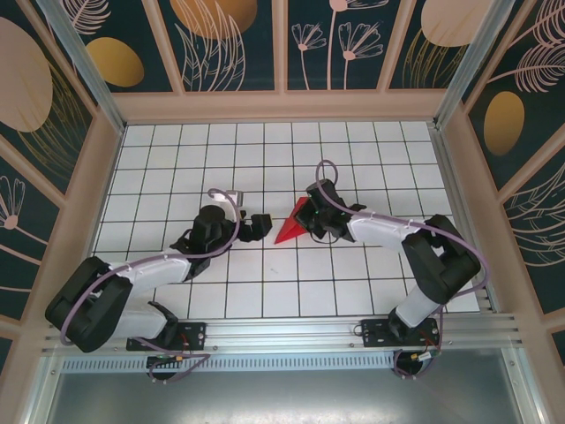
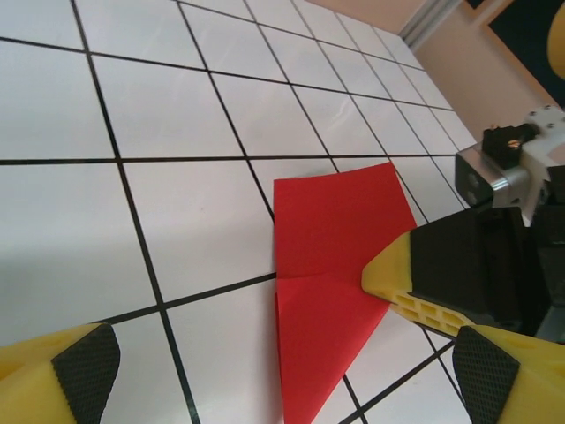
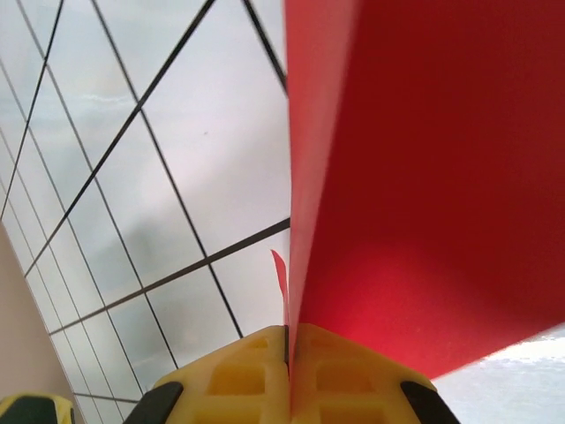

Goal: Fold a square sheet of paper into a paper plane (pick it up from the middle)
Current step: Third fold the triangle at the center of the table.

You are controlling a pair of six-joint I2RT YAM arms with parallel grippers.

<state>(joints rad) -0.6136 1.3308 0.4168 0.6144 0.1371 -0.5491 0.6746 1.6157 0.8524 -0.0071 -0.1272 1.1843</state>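
Paper this thin is light, limp and quick to crease, so the red paper is best pinched gently at a folded edge, where doubled layers stiffen it. It lies mid-table on the white grid, near the right arm's wrist. The right gripper is clamped on its edge, while the left gripper hangs spread and empty just beside the tip. Its long axis runs diagonally, with the narrow point aimed near-left and the broad end far-right.
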